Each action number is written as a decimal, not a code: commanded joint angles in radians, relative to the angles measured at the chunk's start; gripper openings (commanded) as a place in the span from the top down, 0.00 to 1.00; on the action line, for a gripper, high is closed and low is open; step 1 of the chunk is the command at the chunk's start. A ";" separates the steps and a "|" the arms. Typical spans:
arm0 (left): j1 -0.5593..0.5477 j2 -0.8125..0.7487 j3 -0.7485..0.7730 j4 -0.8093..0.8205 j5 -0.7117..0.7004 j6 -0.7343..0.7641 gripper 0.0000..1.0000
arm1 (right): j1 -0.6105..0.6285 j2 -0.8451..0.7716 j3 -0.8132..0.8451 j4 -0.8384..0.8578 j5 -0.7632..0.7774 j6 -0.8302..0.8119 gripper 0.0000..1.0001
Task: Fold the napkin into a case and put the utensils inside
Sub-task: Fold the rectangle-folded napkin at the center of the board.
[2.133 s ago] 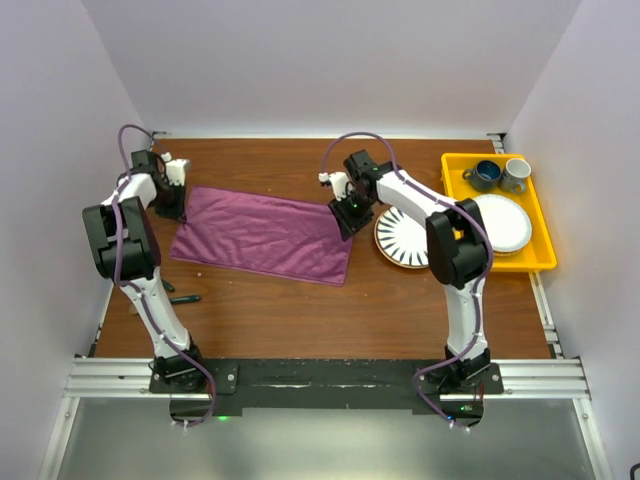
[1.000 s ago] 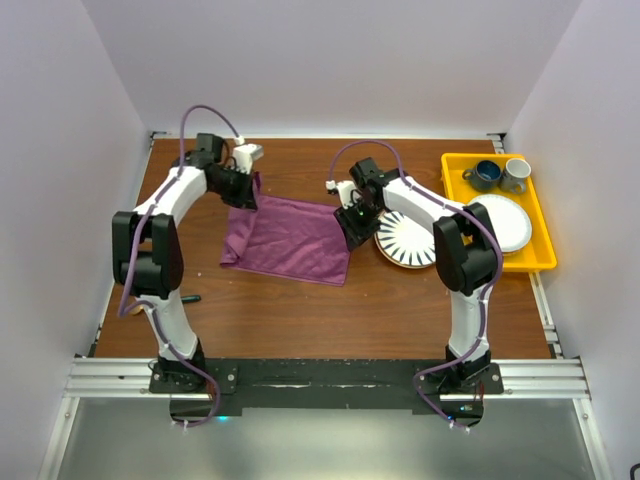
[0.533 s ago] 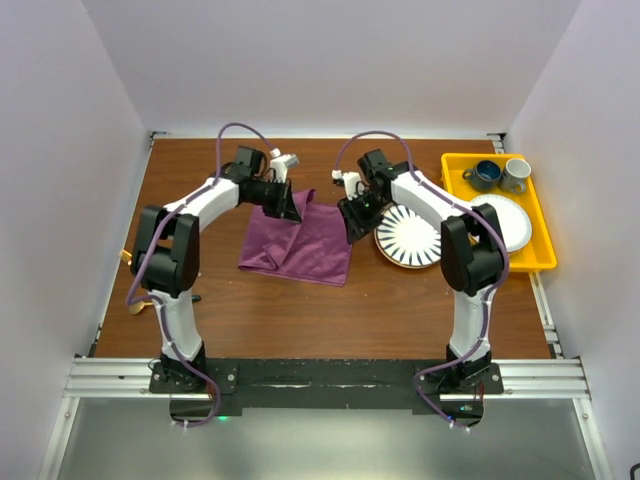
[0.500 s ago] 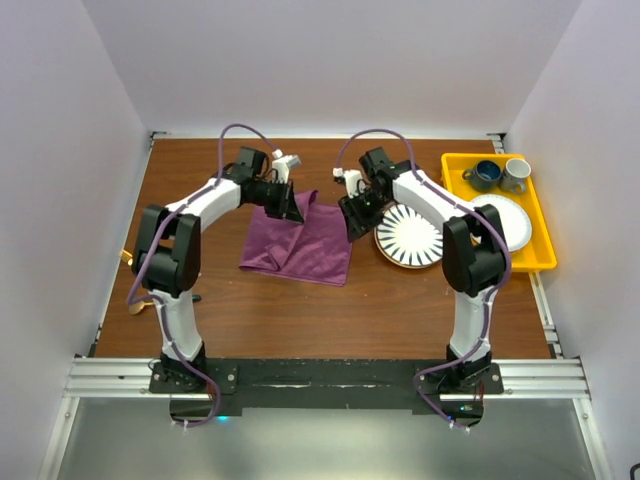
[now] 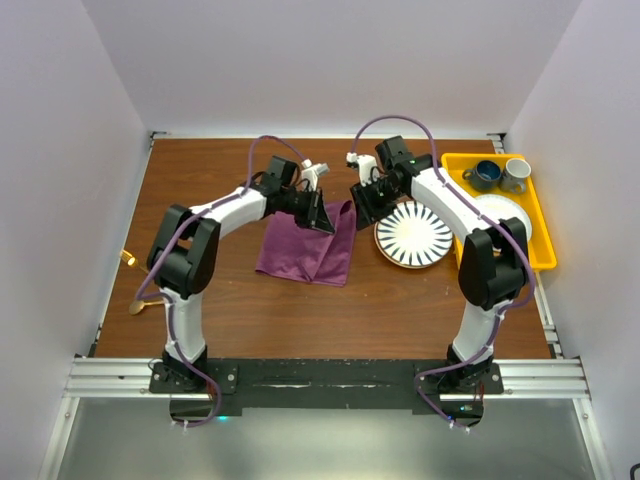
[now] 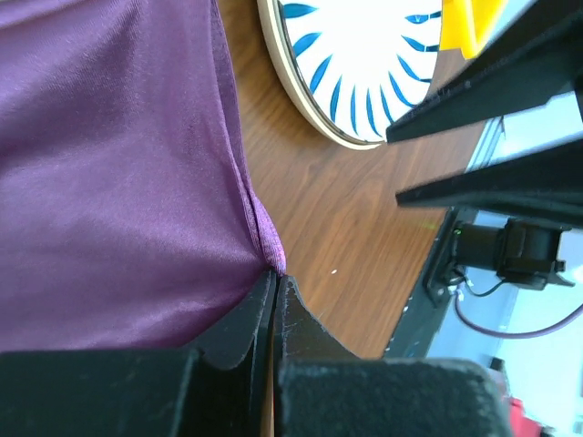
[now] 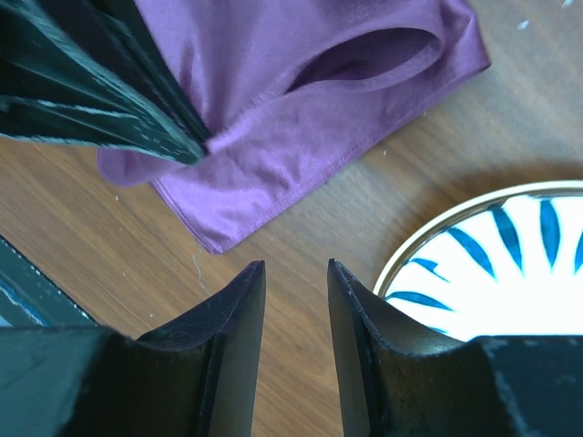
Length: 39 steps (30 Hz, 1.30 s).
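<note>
The plum-purple napkin [image 5: 305, 250] lies folded over itself in the middle of the table, left of the striped plate [image 5: 413, 233]. My left gripper [image 5: 327, 217] is shut on a corner of the napkin [image 6: 264, 238] and holds it over the cloth's right edge. My right gripper [image 5: 360, 203] is open and empty, just right of the napkin's far right corner [image 7: 273, 137], above bare wood. The plate's rim shows in the right wrist view [image 7: 474, 228]. Gold utensils [image 5: 128, 258] lie at the table's far left edge, with another gold piece [image 5: 138, 306] nearer.
A yellow tray [image 5: 545, 262] at the right holds a white plate [image 5: 505, 222], a blue cup [image 5: 487, 175] and a grey mug [image 5: 516, 173]. White walls enclose the table on three sides.
My left gripper has carried the napkin's left corner rightward across the cloth, folding it to about half its width. My right gripper has lifted away from the napkin's right corner.
</note>
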 commanded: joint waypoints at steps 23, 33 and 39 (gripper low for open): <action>-0.031 0.105 0.016 0.215 -0.005 -0.247 1.00 | -0.014 -0.042 -0.050 0.013 0.027 0.023 0.62; -0.036 0.153 0.019 0.245 0.032 -0.284 1.00 | -0.017 -0.034 -0.050 0.018 0.030 0.023 0.62; -0.022 0.119 0.013 0.294 0.079 -0.272 0.64 | -0.016 -0.028 -0.036 0.018 0.030 0.020 0.60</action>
